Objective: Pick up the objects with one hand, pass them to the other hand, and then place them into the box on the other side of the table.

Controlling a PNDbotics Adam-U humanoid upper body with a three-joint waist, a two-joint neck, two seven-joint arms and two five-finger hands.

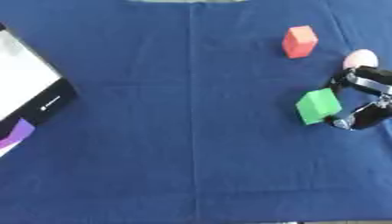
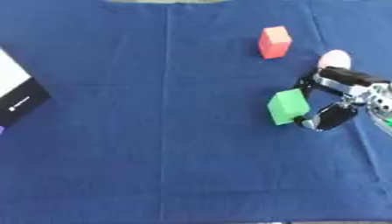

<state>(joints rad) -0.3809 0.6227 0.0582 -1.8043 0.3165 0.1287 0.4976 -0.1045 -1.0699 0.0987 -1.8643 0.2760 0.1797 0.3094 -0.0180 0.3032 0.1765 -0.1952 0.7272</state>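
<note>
Fingers (image 2: 335, 75) and thumb of the right robot hand (image 2: 348, 94) were open at the green block (image 2: 288, 106) on the blue tabletop (image 2: 153, 131). Just behind the robot hand lay a pink egg-shaped object (image 2: 334, 59), farther behind a red block (image 2: 273, 42), and well apart to its left the box (image 1: 27, 83).

The table (image 1: 153, 131) wore a plain deep-blue cloth. On it sat a green block (image 1: 318, 106), a red-orange block (image 1: 299, 41) and a pale pink object (image 1: 360, 58). The robot hand (image 2: 337, 98) was black with silver, the box (image 1: 27, 83) white with a black rim.
</note>
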